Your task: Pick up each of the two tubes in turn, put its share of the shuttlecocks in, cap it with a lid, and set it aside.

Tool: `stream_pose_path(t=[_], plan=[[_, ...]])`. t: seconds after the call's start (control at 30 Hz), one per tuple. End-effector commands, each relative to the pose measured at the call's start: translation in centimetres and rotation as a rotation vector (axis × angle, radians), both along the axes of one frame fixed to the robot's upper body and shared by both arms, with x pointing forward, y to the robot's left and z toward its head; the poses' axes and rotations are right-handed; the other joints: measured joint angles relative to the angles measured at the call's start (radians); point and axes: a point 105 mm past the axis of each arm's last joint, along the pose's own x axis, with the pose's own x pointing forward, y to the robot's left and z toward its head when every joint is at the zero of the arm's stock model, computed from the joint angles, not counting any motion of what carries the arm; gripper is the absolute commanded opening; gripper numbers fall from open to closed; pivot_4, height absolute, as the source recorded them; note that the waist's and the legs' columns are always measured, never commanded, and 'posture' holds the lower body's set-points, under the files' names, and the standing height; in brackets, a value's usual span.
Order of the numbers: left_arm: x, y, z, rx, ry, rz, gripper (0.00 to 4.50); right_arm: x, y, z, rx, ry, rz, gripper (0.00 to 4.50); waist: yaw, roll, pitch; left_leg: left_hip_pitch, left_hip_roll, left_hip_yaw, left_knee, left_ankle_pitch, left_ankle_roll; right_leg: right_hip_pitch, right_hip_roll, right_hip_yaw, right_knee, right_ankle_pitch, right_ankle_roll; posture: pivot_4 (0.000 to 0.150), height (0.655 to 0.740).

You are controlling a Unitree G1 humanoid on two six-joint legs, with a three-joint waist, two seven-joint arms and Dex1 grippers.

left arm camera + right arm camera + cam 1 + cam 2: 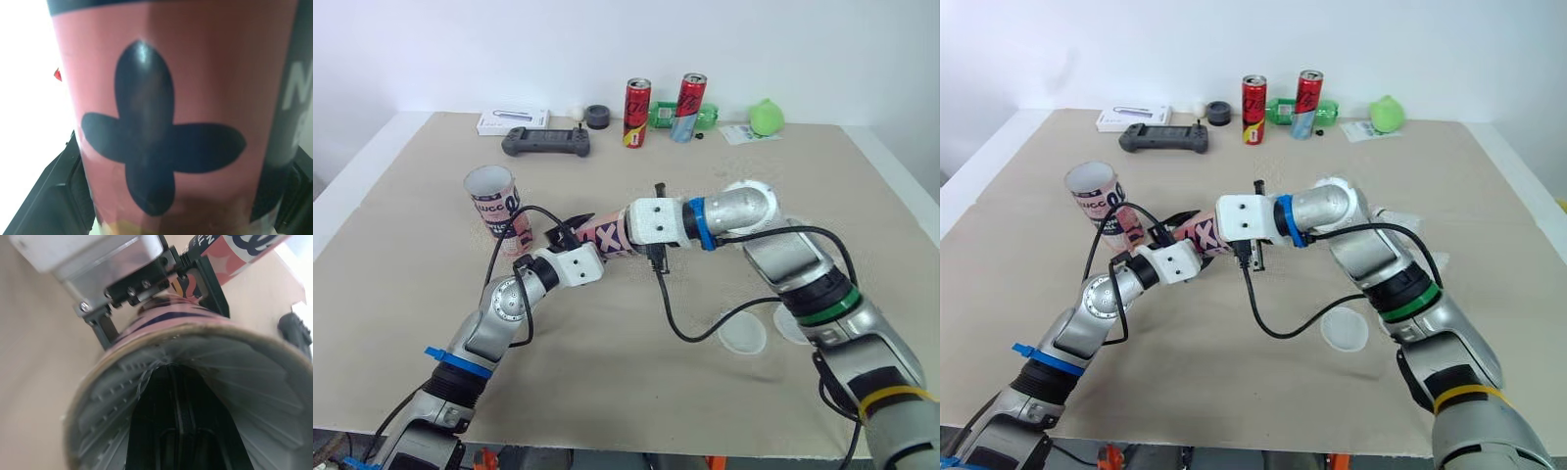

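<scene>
Held tube (607,235): pink with black marks, lying roughly level above the table (411,294), between the two grippers.

Left gripper (578,232): fingers (105,328) are part open around the held tube, one on each side of its body. In the left wrist view the pink wall with a black four-lobed mark is seen pressed close between the fingers.

Right gripper (182,421): it is pushed into the open mouth of the held tube. White shuttlecock feathers (112,396) are seen lining the inside of the mouth around it. This gripper is closed.

Second tube (494,201): it stands on the table, upright, mouth up, just beside the left gripper on the robot's left. It is held by neither gripper.

Lids: one white lid (742,333) lies flat on the table by the right forearm. Another lid (793,325) lies just beside it and is partly hidden by that arm.

Far edge of the table: two red cans (636,113), a green bottle (707,118) lying behind them, a green ball (766,117), a grey controller (545,143) and a white box (513,120) are noted. All are well apart from the tubes.
</scene>
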Motion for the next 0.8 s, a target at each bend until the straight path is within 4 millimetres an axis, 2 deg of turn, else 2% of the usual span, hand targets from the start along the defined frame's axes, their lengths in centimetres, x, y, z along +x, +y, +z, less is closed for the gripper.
stream_pose_path(t=[0.03, 0.2, 0.37, 0.43, 0.6, 0.77, 0.8], plan=[[-0.5, -0.8, 1.8, -0.029, -0.071, -0.032, 3.96, -0.5, 1.3, 0.5, -0.010, -0.051, 0.054, 0.02, 0.000, 0.000, 0.000, 0.000, 0.000, 0.000, 0.000, 0.000, 0.000, 0.000, 0.000, 0.000, 0.000, 0.000, 0.000, 0.150, 0.7400], [-0.5, -0.7, 1.8, -0.029, -0.070, -0.028, 3.96, -1.1, 1.6, 1.8, 0.041, -0.056, 0.078, 0.02, -0.001, 0.000, 0.000, -0.001, 0.000, 0.000, 0.000, 0.000, 0.000, -0.001, 0.000, -0.001, 0.000, 0.001, -0.002, 0.150, 0.7400], [-0.5, -0.8, 1.7, -0.032, -0.066, -0.031, 3.96, -1.8, -0.3, 4.2, 0.082, -0.077, 0.068, 0.02, 0.000, 0.000, 0.000, 0.000, 0.000, 0.000, 0.000, 0.000, 0.000, -0.001, 0.000, -0.001, 0.001, 0.001, -0.002, 0.150, 0.7400], [-0.6, -0.8, 1.6, -0.032, -0.064, -0.034, 3.96, -2.0, -1.7, 4.7, 0.063, -0.099, 0.044, 0.02, 0.000, 0.000, 0.000, 0.000, 0.000, 0.000, 0.000, 0.000, 0.000, -0.001, 0.000, -0.001, 0.001, 0.001, -0.002, 0.150, 0.7400], [-0.5, -0.9, 1.6, -0.043, -0.057, -0.041, 3.96, -3.0, -4.0, 5.3, 0.041, -0.095, 0.015, 0.02, 0.000, 0.000, 0.000, 0.000, 0.000, 0.000, 0.000, 0.000, 0.000, -0.001, 0.000, -0.002, 0.001, 0.001, -0.002, 0.150, 0.7400], [-0.4, -1.3, 1.5, -0.059, -0.048, -0.056, 3.96, -3.7, -4.9, 5.2, 0.036, -0.071, -0.007, 0.02, -0.001, 0.001, 0.001, 0.000, 0.001, 0.000, 0.000, 0.000, 0.000, -0.002, 0.000, -0.001, 0.001, 0.001, -0.002, 0.150, 0.7400], [-0.4, -1.4, 1.6, -0.079, -0.038, -0.062, 3.96, -4.1, -5.0, 5.4, 0.083, -0.030, -0.008, 0.02, -0.001, 0.001, 0.000, 0.000, 0.001, 0.000, 0.000, 0.001, 0.000, -0.001, 0.000, -0.002, 0.001, 0.001, -0.002, 0.150, 0.7400]])
